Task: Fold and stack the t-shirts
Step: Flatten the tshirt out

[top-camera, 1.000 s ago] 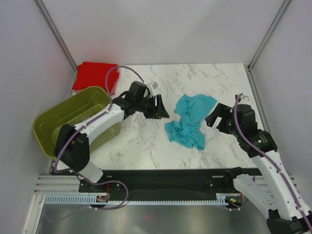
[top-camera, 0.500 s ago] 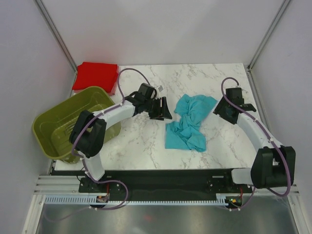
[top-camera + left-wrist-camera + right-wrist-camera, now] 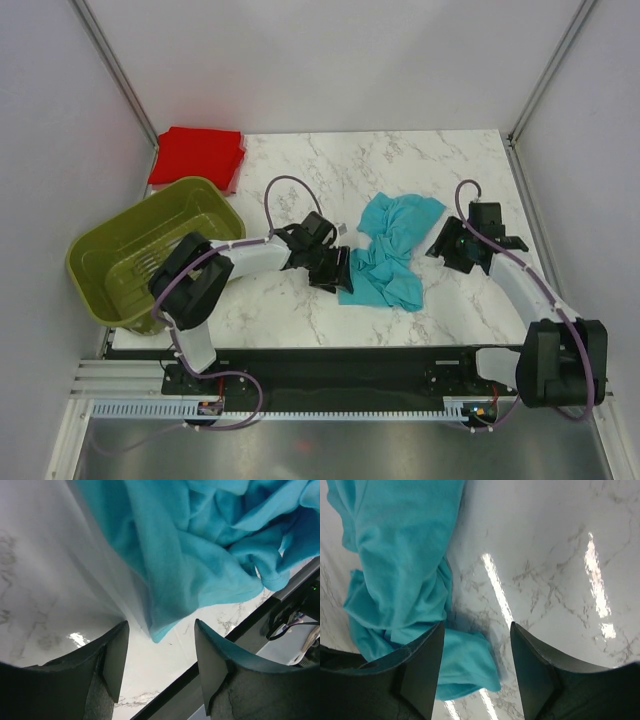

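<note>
From above, the left end effector [image 3: 335,270] had swung nearer than a second before, down to the near-left edge of the crumpled turquoise t-shirt [image 3: 392,250] mid-tabletop [image 3: 400,170], and the right end effector [image 3: 445,245] had closed in on the shirt's right side. The folded red t-shirt [image 3: 197,157] sat at the far-left corner, beyond the green basket [image 3: 110,250]. Jaw gaps were hard to read here. Left wrist: jaws spread, a corner of the turquoise t-shirt [image 3: 200,545] lying between them, unclamped. Right wrist: jaws apart too, above the table just right of the turquoise t-shirt [image 3: 400,555], and the cloth ran off frame.
</note>
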Motion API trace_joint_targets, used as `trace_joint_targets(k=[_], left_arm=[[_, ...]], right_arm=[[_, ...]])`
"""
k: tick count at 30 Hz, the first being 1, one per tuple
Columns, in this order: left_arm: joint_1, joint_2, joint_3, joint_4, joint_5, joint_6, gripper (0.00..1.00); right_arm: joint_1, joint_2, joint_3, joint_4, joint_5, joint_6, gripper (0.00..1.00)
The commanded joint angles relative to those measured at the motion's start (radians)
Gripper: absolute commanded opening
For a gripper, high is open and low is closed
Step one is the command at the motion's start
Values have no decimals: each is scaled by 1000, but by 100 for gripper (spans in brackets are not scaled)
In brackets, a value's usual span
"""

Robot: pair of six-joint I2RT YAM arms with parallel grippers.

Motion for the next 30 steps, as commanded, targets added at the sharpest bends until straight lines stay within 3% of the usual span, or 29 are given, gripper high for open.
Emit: trace_joint_targets(k=[1, 4, 5, 6, 9, 12, 22, 30], left_arm=[[-44, -16, 15, 35, -34, -23, 63], [-59, 25, 40, 41, -26, -46, 55], [-59, 33, 44, 41, -28, -55, 47], [-59, 33, 44, 43, -29, -61, 26], [-59, -23, 17, 40, -69, -72, 2], [-59, -90, -5, 40, -113, -82, 2], [-65, -85, -32, 40, -92, -108, 2], [-70, -99, -32, 41, -100, -106, 2]], right_arm=[[10, -115, -96, -7, -89, -30, 64], [89, -157, -123, 18, -85, -10, 65], [143, -158, -118, 15, -60, 0, 65], [166, -154, -111, 7, -34, 6, 65], [221, -145, -91, -2, 17, 34, 64], [264, -128, -83, 17, 26, 65, 64], [410, -86, -60, 21, 67, 134, 63], [435, 7, -68, 13, 150, 157, 59]])
